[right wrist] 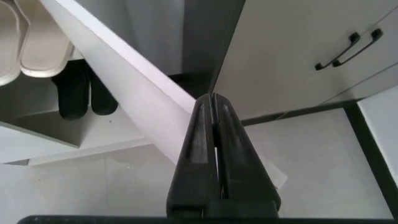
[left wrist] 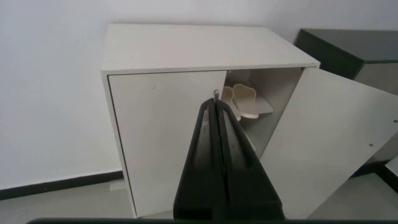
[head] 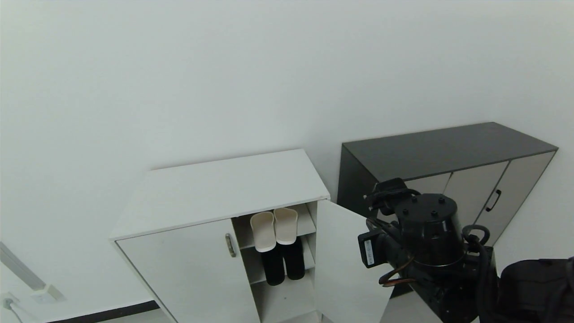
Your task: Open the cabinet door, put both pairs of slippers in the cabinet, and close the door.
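The white cabinet (head: 215, 188) has its left door (head: 188, 273) closed and its right door (head: 345, 264) swung open. Inside, a cream pair of slippers (head: 273, 229) lies on the upper shelf and a black pair (head: 282, 264) on the shelf below. My right arm (head: 421, 237) is beside the open door's outer side. My right gripper (right wrist: 213, 99) is shut and empty, close to that door (right wrist: 143, 93); I cannot tell if they touch. My left gripper (left wrist: 216, 102), also shut and empty, hangs before the closed left door (left wrist: 161, 130), apart from it.
A dark cabinet (head: 448, 148) with grey doors and a black handle (head: 493, 200) stands to the right, close to the open door. The wall runs behind both. A socket and cable (head: 9, 303) sit low on the left wall.
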{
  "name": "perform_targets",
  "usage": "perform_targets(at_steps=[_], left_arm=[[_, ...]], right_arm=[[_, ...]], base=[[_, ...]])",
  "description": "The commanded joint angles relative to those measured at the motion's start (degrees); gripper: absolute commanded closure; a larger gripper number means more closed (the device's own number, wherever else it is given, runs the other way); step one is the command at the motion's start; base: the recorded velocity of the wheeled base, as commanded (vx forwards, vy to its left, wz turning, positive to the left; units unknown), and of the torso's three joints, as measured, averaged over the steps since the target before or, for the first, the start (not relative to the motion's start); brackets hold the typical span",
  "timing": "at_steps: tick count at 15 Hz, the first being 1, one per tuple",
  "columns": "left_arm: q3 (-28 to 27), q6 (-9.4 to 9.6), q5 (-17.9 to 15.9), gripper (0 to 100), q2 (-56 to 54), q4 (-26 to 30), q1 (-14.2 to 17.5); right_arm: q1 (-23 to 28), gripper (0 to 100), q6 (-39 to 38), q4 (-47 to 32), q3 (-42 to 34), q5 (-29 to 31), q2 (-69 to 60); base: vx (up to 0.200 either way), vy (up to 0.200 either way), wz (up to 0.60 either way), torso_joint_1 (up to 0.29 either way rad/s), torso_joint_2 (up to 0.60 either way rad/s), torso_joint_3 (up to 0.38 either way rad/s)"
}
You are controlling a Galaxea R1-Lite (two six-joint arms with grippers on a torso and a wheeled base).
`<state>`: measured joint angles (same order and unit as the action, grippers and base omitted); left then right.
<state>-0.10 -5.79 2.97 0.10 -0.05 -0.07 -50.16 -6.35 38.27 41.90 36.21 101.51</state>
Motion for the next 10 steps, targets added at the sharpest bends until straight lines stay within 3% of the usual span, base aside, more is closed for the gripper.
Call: perform_targets(at_steps=[1, 3, 10], left_arm=[[0.01, -0.01, 0.01, 100, -0.01, -0.04, -0.01], [0.01, -0.01, 0.01, 100, -0.01, -0.04, -0.01], [0.01, -0.01, 0.19, 100, -0.01, -0.04, -0.01]], right_arm=[[-0.02, 100, 0.02, 0.05, 0.02, 0.00, 0.18], [-0.02, 100, 0.02, 0.05, 0.02, 0.00, 0.18], [1.03, 100, 0.02, 0.05, -0.33, 0.00, 0.62]], base=[[0.000, 0.000, 0.00, 0.000, 0.00, 0.000], [0.000, 0.000, 0.00, 0.000, 0.00, 0.000], [-0.200, 0.000, 0.00, -0.001, 0.00, 0.001]])
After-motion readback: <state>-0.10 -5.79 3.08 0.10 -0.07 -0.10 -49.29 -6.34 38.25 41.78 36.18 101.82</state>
